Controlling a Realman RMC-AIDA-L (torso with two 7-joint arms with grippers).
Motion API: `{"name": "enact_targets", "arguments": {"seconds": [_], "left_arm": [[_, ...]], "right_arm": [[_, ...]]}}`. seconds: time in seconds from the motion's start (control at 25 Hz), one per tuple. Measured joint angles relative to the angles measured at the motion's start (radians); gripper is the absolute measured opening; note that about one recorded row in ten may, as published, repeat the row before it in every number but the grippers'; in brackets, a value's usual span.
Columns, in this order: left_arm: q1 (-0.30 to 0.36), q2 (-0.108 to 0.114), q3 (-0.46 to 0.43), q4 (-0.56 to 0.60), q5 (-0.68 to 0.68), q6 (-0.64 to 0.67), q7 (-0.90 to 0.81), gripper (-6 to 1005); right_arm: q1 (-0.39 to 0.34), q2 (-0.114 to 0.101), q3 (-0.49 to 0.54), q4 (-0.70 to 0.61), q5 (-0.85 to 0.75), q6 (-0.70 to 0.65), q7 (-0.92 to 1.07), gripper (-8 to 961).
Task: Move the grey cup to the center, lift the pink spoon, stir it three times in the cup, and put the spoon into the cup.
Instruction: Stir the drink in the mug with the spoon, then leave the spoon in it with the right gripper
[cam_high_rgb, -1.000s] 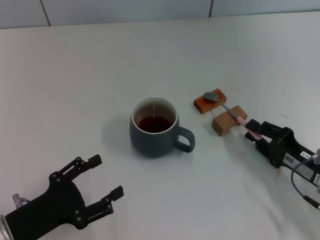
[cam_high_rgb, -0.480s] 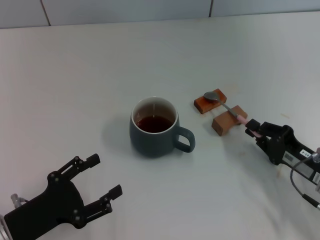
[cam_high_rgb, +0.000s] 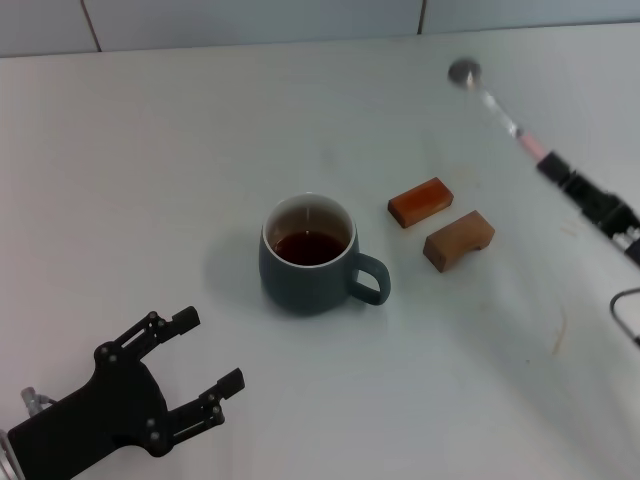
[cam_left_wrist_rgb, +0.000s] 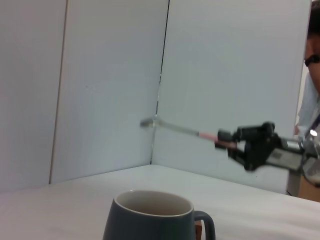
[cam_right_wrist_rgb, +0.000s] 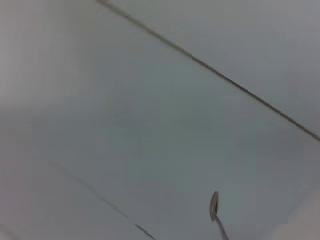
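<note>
The grey cup (cam_high_rgb: 308, 254) stands mid-table, handle toward the right, with dark liquid inside; its rim shows in the left wrist view (cam_left_wrist_rgb: 154, 214). My right gripper (cam_high_rgb: 562, 172) is shut on the pink spoon (cam_high_rgb: 500, 105) by its pink handle end and holds it high above the table at the right. The metal bowl points up and away; it shows in the left wrist view (cam_left_wrist_rgb: 172, 127) and the right wrist view (cam_right_wrist_rgb: 214, 207). My left gripper (cam_high_rgb: 208, 362) is open and empty at the front left, apart from the cup.
Two brown wooden blocks (cam_high_rgb: 420, 201) (cam_high_rgb: 459, 239) lie just right of the cup, under the raised spoon's path. A grey tiled wall (cam_high_rgb: 250, 20) runs along the table's far edge.
My right gripper has lifted the spoon off the two wooden blocks and swung it up and back to the right. The cup and my left arm have not moved.
</note>
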Motion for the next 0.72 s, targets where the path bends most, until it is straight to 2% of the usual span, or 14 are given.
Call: {"name": "enact_targets", "arguments": {"seconds": [0.08, 0.2, 0.44, 0.52, 0.72], "left_arm": [[0.000, 0.000, -0.001, 0.000, 0.000, 0.000, 0.000, 842], [0.000, 0.000, -0.001, 0.000, 0.000, 0.000, 0.000, 842], [-0.001, 0.002, 0.004, 0.000, 0.000, 0.000, 0.000, 842], [-0.001, 0.003, 0.002, 0.000, 0.000, 0.000, 0.001, 842], [-0.002, 0.003, 0.000, 0.000, 0.000, 0.000, 0.002, 842]], "right_arm": [[0.033, -0.006, -0.012, -0.060, -0.001, -0.064, -0.042, 124], [0.095, -0.028, -0.081, -0.173, -0.004, -0.163, -0.046, 124], [0.236, -0.111, -0.367, -0.340, -0.006, -0.295, 0.098, 123], [0.273, -0.120, -0.468, -0.414, -0.005, -0.311, 0.162, 123], [0.343, -0.119, -0.714, -0.642, -0.009, -0.314, 0.316, 123]]}}
